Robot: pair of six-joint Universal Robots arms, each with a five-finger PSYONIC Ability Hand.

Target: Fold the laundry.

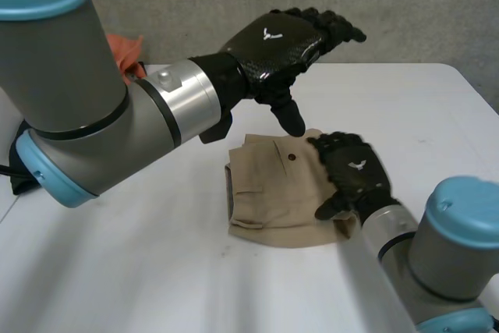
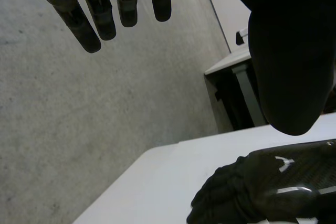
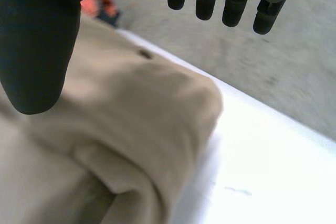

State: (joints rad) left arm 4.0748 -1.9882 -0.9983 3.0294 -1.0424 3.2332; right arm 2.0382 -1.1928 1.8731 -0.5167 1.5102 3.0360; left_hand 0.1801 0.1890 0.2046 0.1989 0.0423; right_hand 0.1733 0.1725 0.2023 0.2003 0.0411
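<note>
Sitting folded in the middle of the surface (image 1: 156, 271): beige trousers (image 1: 273, 193), button facing up. Your right hand (image 1: 355, 173) is over their right edge, fingers slightly bent, gripping nothing. Your left hand (image 1: 277, 40) hangs above the far edge, also open, thumb pointing down at the cloth; can't tell if it touches. Orange cloth (image 1: 125, 48) lies behind the left arm.
</note>
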